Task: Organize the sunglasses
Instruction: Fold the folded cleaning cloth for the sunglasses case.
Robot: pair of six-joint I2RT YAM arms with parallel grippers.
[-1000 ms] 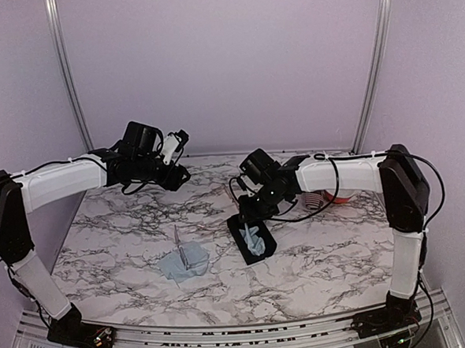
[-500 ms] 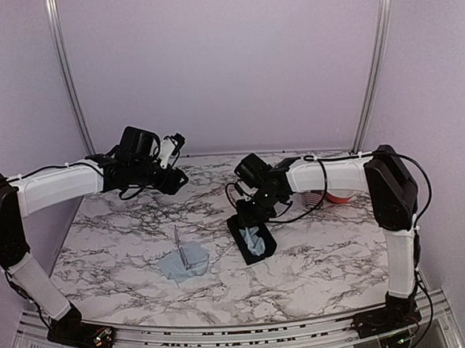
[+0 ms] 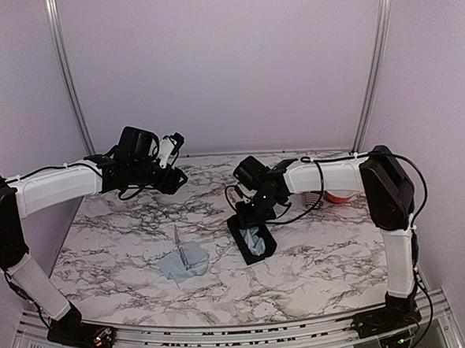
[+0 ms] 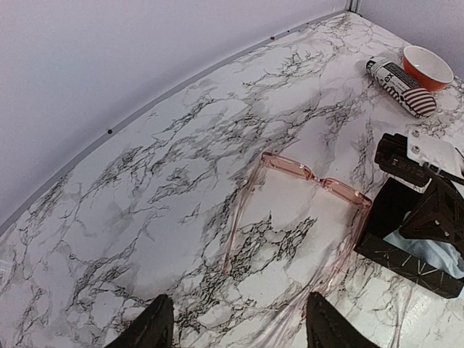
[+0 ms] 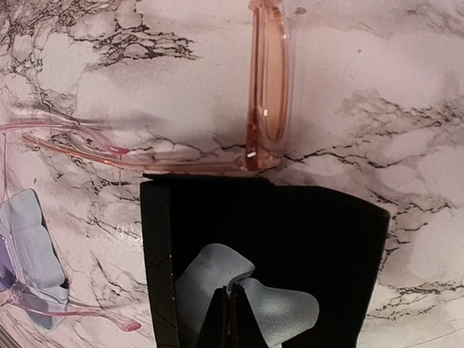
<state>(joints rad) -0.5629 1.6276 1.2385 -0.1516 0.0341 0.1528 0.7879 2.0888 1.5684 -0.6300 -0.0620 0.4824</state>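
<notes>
Two arms reach over the marble table (image 3: 324,255) in the top view. The left gripper (image 3: 175,146) hangs raised at upper left. The right gripper (image 3: 245,218) points down at the far end of the black case (image 3: 240,240) near the centre. Left of the case, well apart from it, the wire pair (image 3: 181,244) lies on a flat cloth (image 3: 174,270). A red bowl (image 3: 341,198) peeks out behind the right arm.

In the left wrist view, that gripper's fingers (image 4: 154,328) stand apart at the bottom edge with nothing between them. The pink pair (image 4: 308,176) lies at centre with its arms unfolded, and one arm ends just beside the case at right. A striped case (image 4: 402,78) and the bowl sit at upper right.

In the right wrist view, the fingers are pressed together at bottom centre, over a bunched blue case cloth (image 5: 279,308) inside the case. Whether they pinch it I cannot tell. The pink pair fills the top, one arm running just beside the case's upper edge. The wire pair and flat cloth show at lower left.
</notes>
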